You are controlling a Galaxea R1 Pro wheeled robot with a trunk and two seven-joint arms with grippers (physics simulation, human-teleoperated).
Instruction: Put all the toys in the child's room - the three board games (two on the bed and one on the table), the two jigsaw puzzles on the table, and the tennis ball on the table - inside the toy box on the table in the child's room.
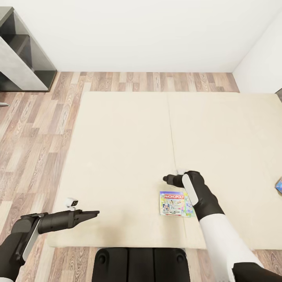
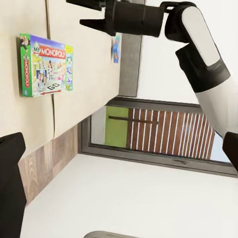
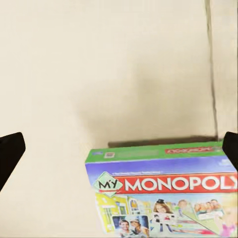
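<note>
A Monopoly board game (image 1: 174, 203) lies flat on the cream bed (image 1: 125, 156), near its front edge and across the middle seam. My right gripper (image 1: 166, 179) hovers just beyond the box's far edge. It is open, and in the right wrist view its fingertips (image 3: 10, 153) stand wide apart with the Monopoly board game (image 3: 163, 198) between and below them. My left gripper (image 1: 94, 214) is open and holds nothing, low over the bed's front left part. A smaller blue board game (image 1: 279, 185) peeks in at the bed's right edge. The table and the toy box are out of view.
A dark-grey shelf unit (image 1: 23, 58) stands on the wood floor at the back left. White walls close off the back and right. My black base (image 1: 141, 264) touches the bed's front edge. The left wrist view catches a window (image 2: 158, 134) behind my right arm (image 2: 198, 44).
</note>
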